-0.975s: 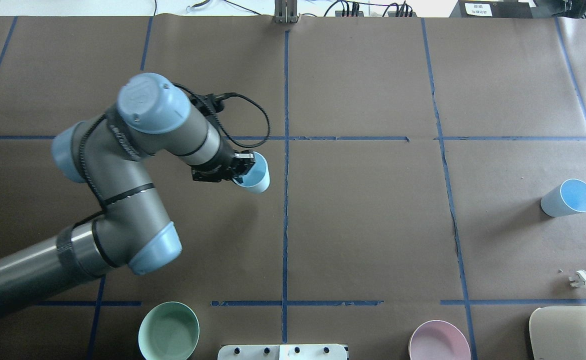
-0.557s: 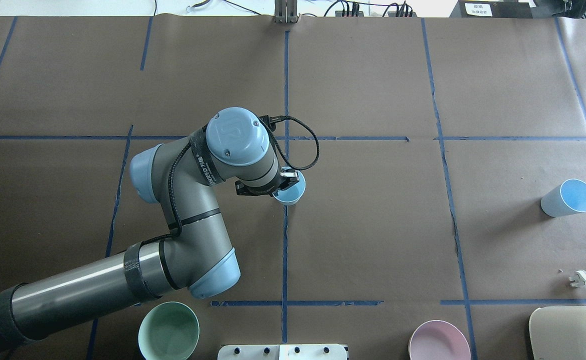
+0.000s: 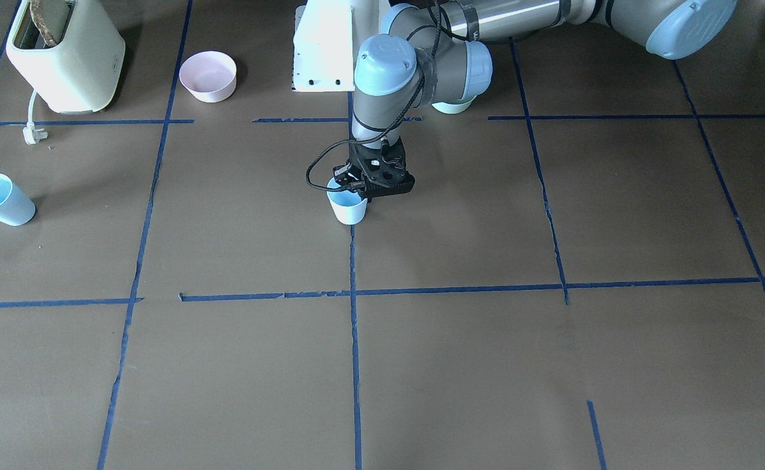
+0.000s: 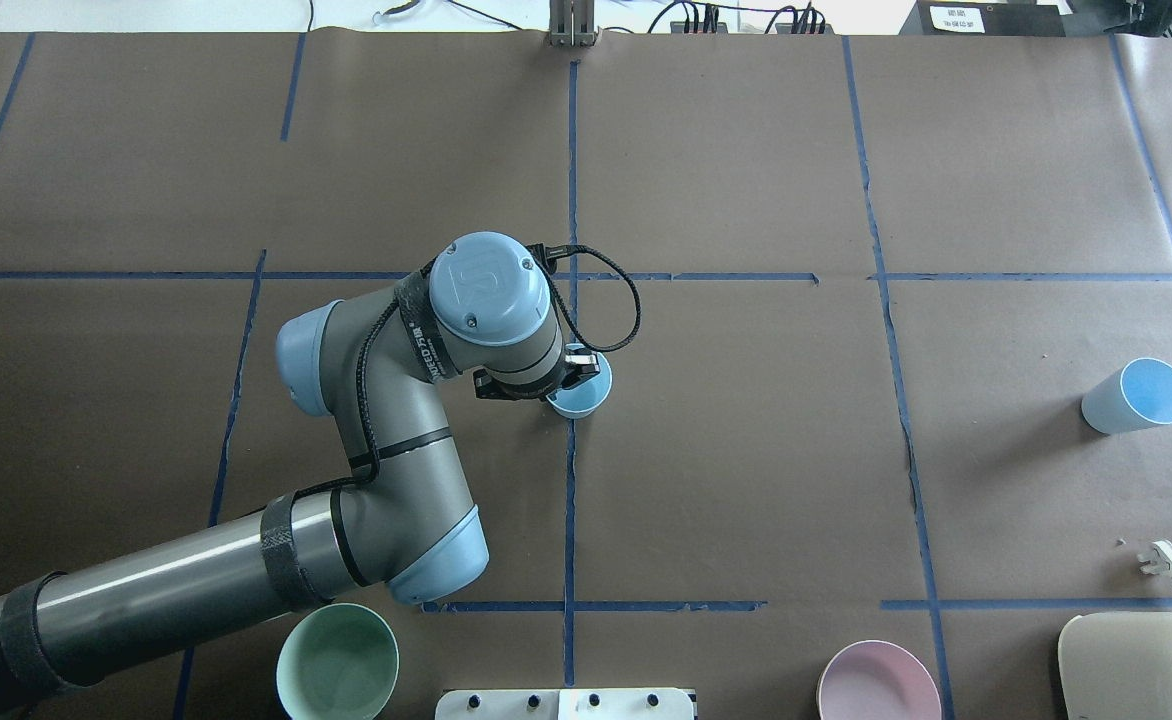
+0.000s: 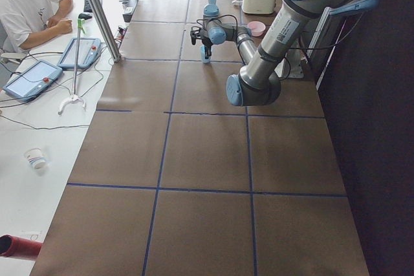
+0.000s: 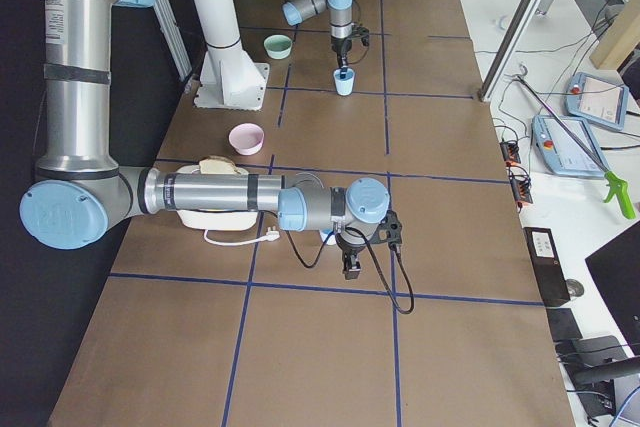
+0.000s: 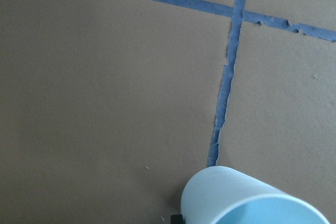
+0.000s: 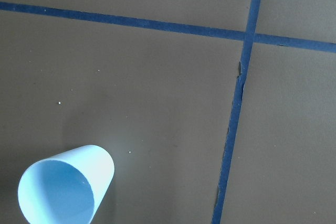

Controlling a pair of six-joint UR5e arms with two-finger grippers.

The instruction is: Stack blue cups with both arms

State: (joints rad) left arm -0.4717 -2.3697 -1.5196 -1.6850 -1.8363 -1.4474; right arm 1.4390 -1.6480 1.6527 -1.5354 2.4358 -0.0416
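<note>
big brown table [image 4: 746,480], left arm [image 4: 386,440] stretched to its middle, right arm [image 6: 220,192] out by the other cup [image 4: 1136,395] near the right edge. held cup [image 3: 348,210] upright over the centre tape line [image 4: 569,500], left gripper [image 3: 358,189] pinching its rim. best to ease straight down and release only once the base sits flat. right gripper [image 6: 352,269]: can't tell whether it's open.
</note>
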